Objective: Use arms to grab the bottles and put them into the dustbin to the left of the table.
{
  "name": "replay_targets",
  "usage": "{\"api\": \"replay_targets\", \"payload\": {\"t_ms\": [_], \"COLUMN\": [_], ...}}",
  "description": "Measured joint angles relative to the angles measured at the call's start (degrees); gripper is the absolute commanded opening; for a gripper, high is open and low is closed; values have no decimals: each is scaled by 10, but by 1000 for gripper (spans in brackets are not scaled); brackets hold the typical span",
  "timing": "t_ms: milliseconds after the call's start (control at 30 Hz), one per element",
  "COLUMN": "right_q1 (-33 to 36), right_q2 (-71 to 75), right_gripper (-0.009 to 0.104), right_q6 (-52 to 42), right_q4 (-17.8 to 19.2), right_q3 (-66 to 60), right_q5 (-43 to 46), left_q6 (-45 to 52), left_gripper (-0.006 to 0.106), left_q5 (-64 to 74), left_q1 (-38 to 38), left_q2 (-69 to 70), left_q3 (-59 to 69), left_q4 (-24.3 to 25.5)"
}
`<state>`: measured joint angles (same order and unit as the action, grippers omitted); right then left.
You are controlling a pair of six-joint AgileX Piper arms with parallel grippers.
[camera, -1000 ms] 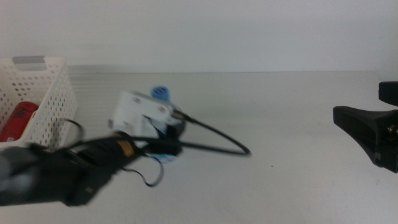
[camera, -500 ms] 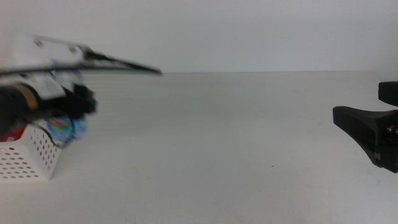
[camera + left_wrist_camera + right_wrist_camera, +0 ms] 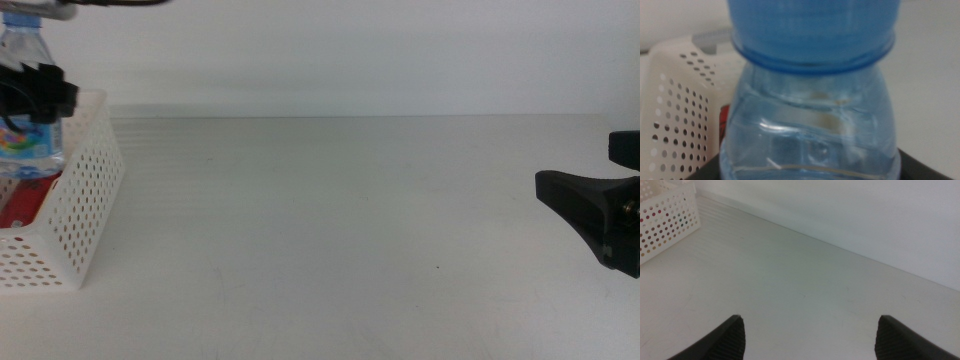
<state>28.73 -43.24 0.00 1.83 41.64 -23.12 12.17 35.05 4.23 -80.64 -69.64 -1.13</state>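
Fingers of the left gripper (image 3: 30, 90) clamped on the clear water bottle (image 3: 22, 110), held upright above the white dustbin (image 3: 85, 205) at the far left of the table (image 3: 330, 210). Blue cap (image 3: 812, 30) filling the left wrist view, basket wall just behind. Something red (image 3: 25, 200) already lying inside the bin, probably the can. No tea bottle visible anywhere. Apparently a late stage: only the release left for this bottle. Far right, right gripper (image 3: 590, 215) waiting high over bare tabletop, jaws spread apart, holding nothing.

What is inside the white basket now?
A red can lies in the basket. The left gripper holds the water bottle above it. The rest is hidden.
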Motion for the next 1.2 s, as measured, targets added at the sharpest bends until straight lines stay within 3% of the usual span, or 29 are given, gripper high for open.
{"api": "replay_targets", "payload": {"t_ms": [67,200,467,900,1033,1200], "right_q1": [0,0,0,0,0,0], "right_q2": [0,0,0,0,0,0], "right_gripper": [68,68,68,68,68,68], "right_q6": [0,0,0,0,0,0], "right_q4": [0,0,0,0,0,0], "right_q3": [0,0,0,0,0,0], "right_q5": [0,0,0,0,0,0], "left_q6": [65,137,158,154,163,177], "left_gripper": [-5,-5,-5,-4,7,38], "left_q5": [46,129,218,261,261,259], "left_q1": [34,85,132,132,132,132], "left_q2": [-29,-85,-180,-289,-309,-313], "left_q3": [-41,-115,-234,-251,-251,-251], "left_q4": [-58,-113,-99,-80,-80,-89]}}
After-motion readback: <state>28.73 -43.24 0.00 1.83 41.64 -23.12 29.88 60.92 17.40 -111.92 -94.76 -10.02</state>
